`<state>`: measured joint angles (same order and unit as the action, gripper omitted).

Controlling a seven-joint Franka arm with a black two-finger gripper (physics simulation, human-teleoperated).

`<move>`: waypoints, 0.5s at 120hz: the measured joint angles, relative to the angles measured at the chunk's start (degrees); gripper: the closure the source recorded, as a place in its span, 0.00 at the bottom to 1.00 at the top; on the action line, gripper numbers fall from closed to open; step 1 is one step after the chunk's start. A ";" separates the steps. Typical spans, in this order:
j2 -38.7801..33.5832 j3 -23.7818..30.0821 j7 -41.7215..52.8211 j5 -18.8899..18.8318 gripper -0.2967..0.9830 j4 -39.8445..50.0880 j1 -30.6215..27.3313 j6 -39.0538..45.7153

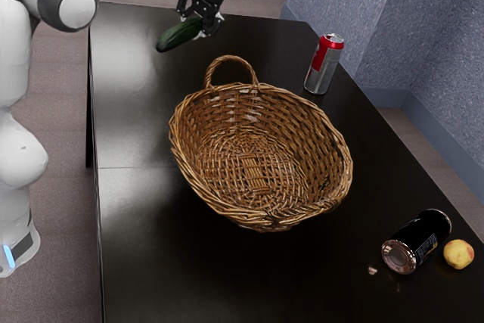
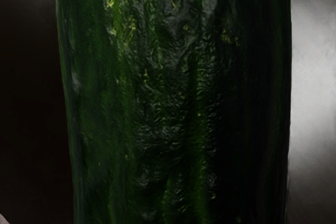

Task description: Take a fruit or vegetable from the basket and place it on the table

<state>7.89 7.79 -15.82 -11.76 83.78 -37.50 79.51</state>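
Over the far end of the table, my gripper is shut on one end of a dark green cucumber, its fingers on either side of it. The cucumber's free end points toward the exterior view's lower left, and whether it touches the tabletop I cannot tell. In the wrist view the cucumber is large and close under the hand. The wicker basket stands mid-table with its woven bottom bare. The black table reaches under all of these.
A red and silver can stands upright behind the basket, toward the exterior view's right. A black can lies on its side near the lower right, beside a yellow-red fruit. The basket's handle rises on the side nearer my gripper.
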 joint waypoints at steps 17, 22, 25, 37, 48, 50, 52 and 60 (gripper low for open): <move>0.21 -0.36 4.46 -0.06 0.54 0.64 -0.57 2.29; 0.22 -0.39 5.66 0.02 0.46 0.68 -0.60 2.72; 0.23 -0.40 6.35 0.05 0.42 0.69 -0.57 2.93; 0.23 -0.41 8.83 0.10 0.33 0.71 -0.45 3.57; -0.71 -0.33 10.79 -0.02 0.28 0.66 0.35 3.79; -1.40 -0.29 11.10 -0.08 0.27 0.52 0.84 3.61; -2.21 -0.24 11.40 -0.14 0.27 0.36 1.56 3.33; -6.90 0.01 12.06 -0.88 0.25 -1.88 6.36 0.90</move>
<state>1.00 7.80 -3.75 -12.63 81.90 -31.14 80.41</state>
